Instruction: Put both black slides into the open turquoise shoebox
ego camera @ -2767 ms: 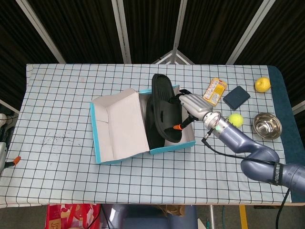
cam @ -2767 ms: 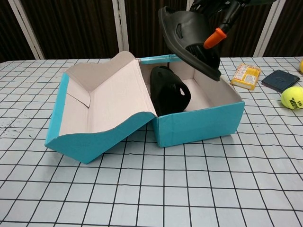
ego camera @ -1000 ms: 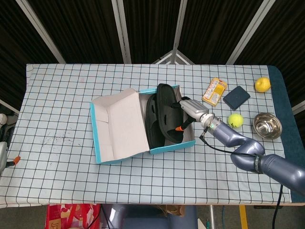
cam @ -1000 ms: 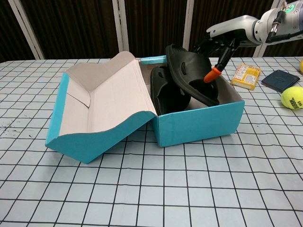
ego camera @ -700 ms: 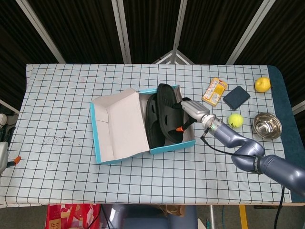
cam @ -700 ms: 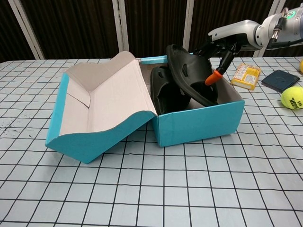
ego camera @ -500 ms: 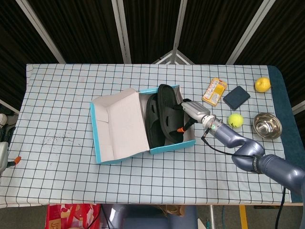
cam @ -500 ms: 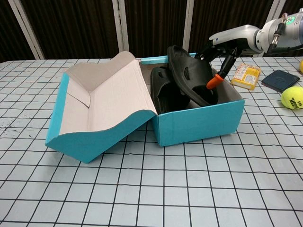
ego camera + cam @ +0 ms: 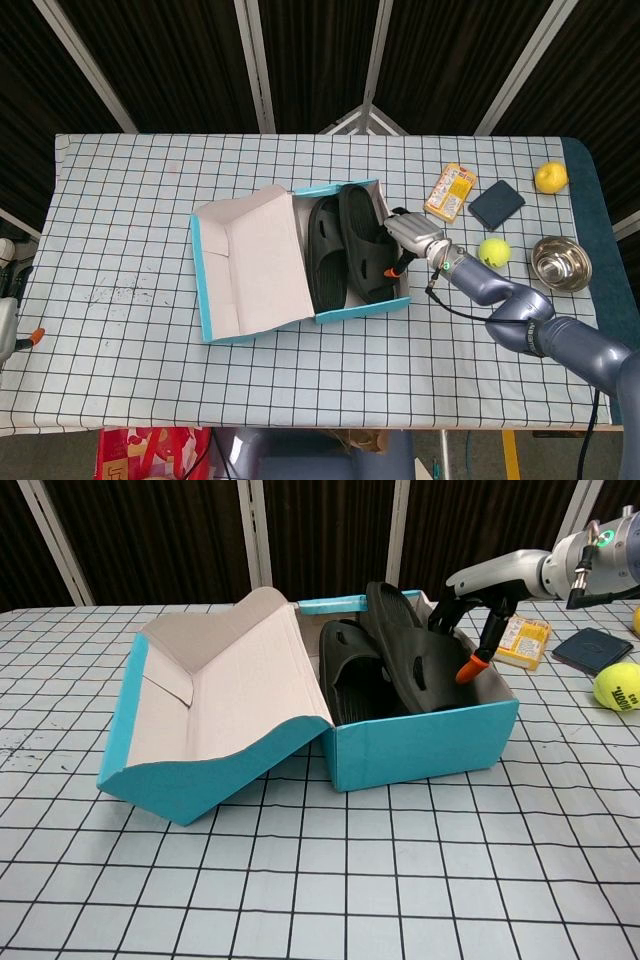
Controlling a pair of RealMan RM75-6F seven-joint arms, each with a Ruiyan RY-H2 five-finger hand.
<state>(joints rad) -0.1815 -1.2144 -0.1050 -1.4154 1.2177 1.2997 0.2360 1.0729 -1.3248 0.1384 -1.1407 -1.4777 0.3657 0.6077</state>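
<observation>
The open turquoise shoebox (image 9: pixel 360 308) (image 9: pixel 420 745) stands mid-table, its lid (image 9: pixel 250 260) folded out to the left. One black slide (image 9: pixel 325 250) (image 9: pixel 350 675) lies in the box's left half. The second black slide (image 9: pixel 362 240) (image 9: pixel 410 645) leans beside it, its top end just above the rim. My right hand (image 9: pixel 408 233) (image 9: pixel 485 585) hovers over the box's right wall, fingers against this slide's right edge. I cannot tell whether they still grip it. A sliver of my left hand (image 9: pixel 8 325) shows at the head view's left edge, off the table.
Right of the box lie a yellow packet (image 9: pixel 452 191) (image 9: pixel 520 640), a dark blue case (image 9: pixel 496 204) (image 9: pixel 592 648), a tennis ball (image 9: pixel 493 251) (image 9: pixel 616 686), a steel bowl (image 9: pixel 559 263) and a yellow fruit (image 9: pixel 551 177).
The right hand has lowered the second slide from above the box into it. The slide has tipped flatter beside the first one, and the hand has shifted right toward the box's wall.
</observation>
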